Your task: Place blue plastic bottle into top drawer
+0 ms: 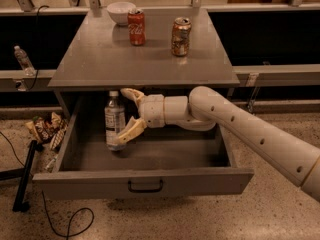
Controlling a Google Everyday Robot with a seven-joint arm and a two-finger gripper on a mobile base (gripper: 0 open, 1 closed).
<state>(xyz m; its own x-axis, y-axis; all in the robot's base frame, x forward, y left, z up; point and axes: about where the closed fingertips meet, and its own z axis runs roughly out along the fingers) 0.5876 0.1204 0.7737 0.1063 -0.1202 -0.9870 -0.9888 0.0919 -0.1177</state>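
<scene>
Grey cabinet top (100,64) carries a red can (136,27) near the back; white bowl (120,12) just behind-left of that can, bronze can (180,36) to its right. Gripper (125,115), fingers spread, sits in the drawer (145,179) below.

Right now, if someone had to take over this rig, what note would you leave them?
Gripper: open, reaching into the left side of the drawer, with its fingers spread around the bottle.
Bottle: upright on the drawer floor, near the left wall. I cannot tell whether the lower finger touches its base.
Drawer: pulled out.
Done: the bottle is inside the drawer.
Left: probably just back the arm out carefully so the bottle does not tip.
</scene>
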